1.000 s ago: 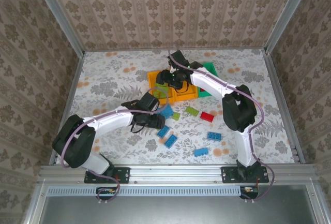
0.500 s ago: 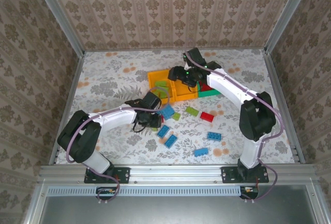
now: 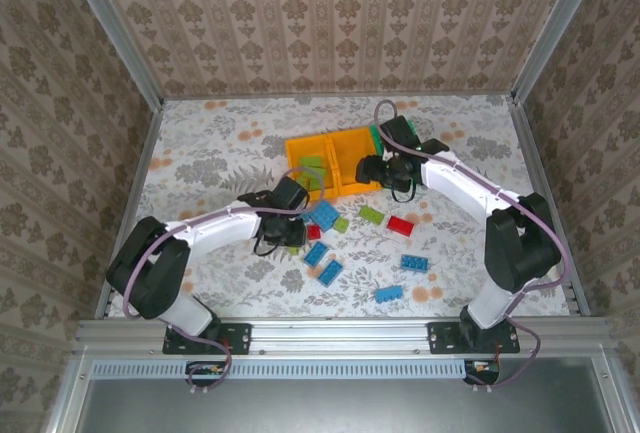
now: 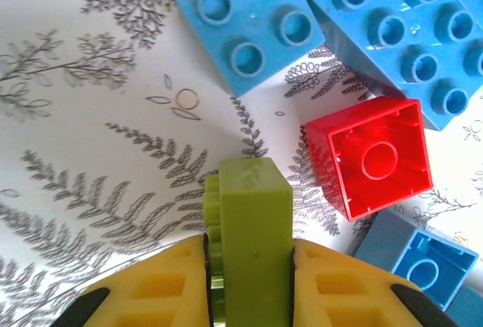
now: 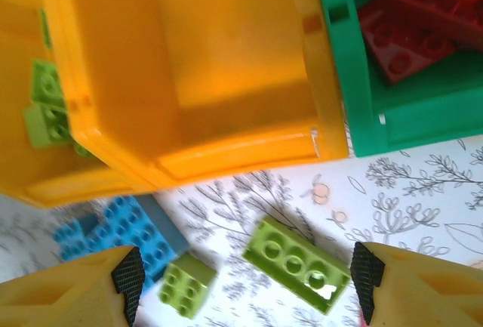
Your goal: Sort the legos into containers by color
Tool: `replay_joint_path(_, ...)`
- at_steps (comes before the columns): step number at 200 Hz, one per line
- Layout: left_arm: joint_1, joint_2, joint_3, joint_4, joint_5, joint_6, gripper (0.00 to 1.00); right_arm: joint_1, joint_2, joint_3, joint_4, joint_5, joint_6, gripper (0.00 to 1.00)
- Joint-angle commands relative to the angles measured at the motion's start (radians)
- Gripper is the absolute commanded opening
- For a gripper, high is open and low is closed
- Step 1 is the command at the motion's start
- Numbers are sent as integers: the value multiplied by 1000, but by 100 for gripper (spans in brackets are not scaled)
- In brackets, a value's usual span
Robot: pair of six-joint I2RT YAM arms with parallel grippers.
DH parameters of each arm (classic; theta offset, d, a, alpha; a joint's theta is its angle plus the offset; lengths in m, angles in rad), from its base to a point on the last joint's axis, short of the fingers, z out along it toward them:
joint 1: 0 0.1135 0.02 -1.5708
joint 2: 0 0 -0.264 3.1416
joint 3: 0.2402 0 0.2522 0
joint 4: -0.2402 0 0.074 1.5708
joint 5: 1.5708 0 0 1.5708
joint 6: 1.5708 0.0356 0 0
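My left gripper (image 4: 249,270) is shut on a lime green lego (image 4: 250,229) just above the table, in front of the bins (image 3: 291,237). Beside it lie an upside-down red lego (image 4: 370,157) and blue legos (image 4: 249,21). My right gripper (image 5: 247,282) is open and holds nothing; it hangs over a long lime lego (image 5: 298,264) and a small lime one (image 5: 186,285), at the front of the middle orange container (image 5: 204,70). The left orange container (image 3: 308,165) holds lime legos (image 5: 41,104). The green container (image 5: 362,78) holds red legos (image 5: 423,17).
More loose legos lie in front of the bins: a red one (image 3: 400,225) and blue ones (image 3: 415,262) (image 3: 388,294) (image 3: 328,272). Metal rails (image 3: 320,328) edge the table, with papered walls behind.
My left gripper has shut on the lime lego. The right arm has swung right and forward, from over the left orange container to the front of the middle one.
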Motion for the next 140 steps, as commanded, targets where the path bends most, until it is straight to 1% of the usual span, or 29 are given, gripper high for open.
replay_joint_path(1,22,-65,58,-66,-23,29,20,33,-4,-18,-53,-1,-159,75)
replay_joint_path(34,56,-78,153,-92,-10,85,22,91,55,-3,-120,74,-321,75)
replay_joint_path(59,100,-48,233,-63,21,121,23,102,74,-13,-117,71,-420,74)
replay_joint_path(73,126,-3,294,-44,52,138,24,112,89,-9,-125,72,-483,73)
replay_joint_path(89,147,64,380,-41,67,161,24,132,115,8,-146,112,-532,73)
replay_joint_path(109,172,148,471,-26,102,177,24,146,146,24,-153,162,-564,72)
replay_joint_path(123,191,204,519,-6,140,178,24,146,177,35,-160,170,-583,72)
replay_joint_path(140,211,261,568,7,160,176,24,146,214,54,-175,164,-602,71)
